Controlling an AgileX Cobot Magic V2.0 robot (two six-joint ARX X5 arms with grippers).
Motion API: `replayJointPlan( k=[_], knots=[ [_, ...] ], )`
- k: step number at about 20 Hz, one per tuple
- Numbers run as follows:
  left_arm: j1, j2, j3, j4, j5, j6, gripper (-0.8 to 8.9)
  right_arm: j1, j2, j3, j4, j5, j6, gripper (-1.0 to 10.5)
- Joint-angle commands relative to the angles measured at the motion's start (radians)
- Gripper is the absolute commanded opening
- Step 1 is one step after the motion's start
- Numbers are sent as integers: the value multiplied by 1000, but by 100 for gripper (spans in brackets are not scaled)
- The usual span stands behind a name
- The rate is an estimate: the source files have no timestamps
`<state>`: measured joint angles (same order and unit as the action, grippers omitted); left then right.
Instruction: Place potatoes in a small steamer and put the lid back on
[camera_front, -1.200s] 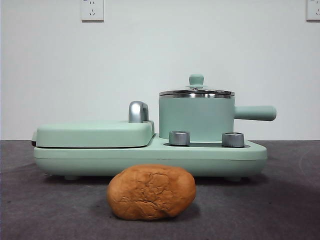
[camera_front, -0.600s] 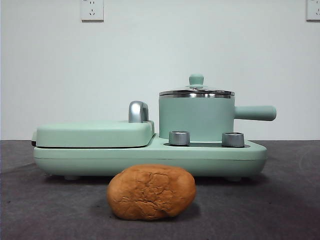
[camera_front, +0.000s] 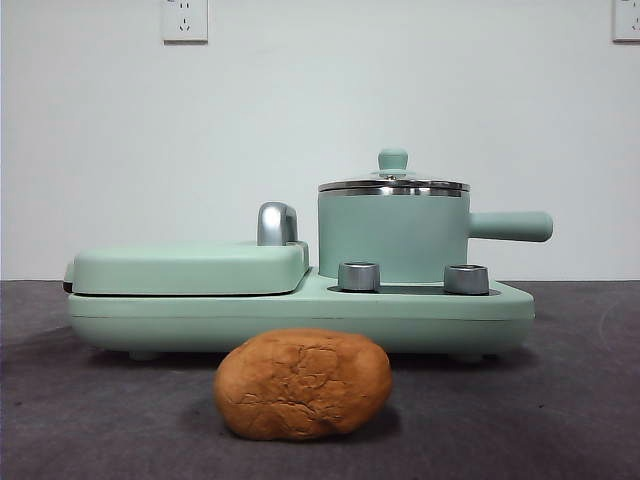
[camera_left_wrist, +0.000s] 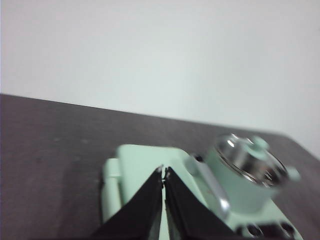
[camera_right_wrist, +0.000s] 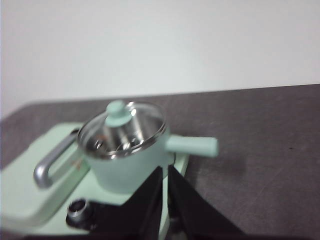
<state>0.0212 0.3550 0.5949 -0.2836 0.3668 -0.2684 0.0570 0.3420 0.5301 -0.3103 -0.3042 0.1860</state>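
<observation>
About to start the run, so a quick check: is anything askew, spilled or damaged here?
Nothing stands out. The clear glass lid sits level on the mint-green steamer pot, and the cracked orange-brown bread roll lies on the dark table in front of the appliance, apart from it. No spills show.

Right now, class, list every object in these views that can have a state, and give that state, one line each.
bread roll: lying on the table in front of the cooker, not held.
steamer: upright on the cooker base, handle sideways.
lid: on the steamer.
griddle cover: down, closed.
left gripper: shut, holding nothing.
right gripper: shut, holding nothing.
</observation>
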Motion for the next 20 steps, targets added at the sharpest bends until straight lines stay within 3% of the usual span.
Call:
replayJointPlan(
  k=[1, 5, 12, 14, 17, 20],
  knots=[
    [-7, 85, 100, -68, 70, 172, 8, 0, 63, 49, -16, -53, -146, 13],
    [-27, 194, 202, -174, 123, 356, 7, 0, 143, 116, -101, -101, -265, 13],
    [-111, 307, 297, -283, 132, 743, 6, 3, 216, 220, -252, -66, -510, 13],
    [-136, 320, 298, -274, 132, 797, 6, 8, 218, 232, -253, -37, -562, 14],
    [-163, 333, 298, -269, 132, 797, 7, 12, 218, 238, -253, -15, -602, 24],
    [-182, 333, 298, -269, 132, 797, 81, 12, 218, 238, -266, -9, -602, 150]
  ],
)
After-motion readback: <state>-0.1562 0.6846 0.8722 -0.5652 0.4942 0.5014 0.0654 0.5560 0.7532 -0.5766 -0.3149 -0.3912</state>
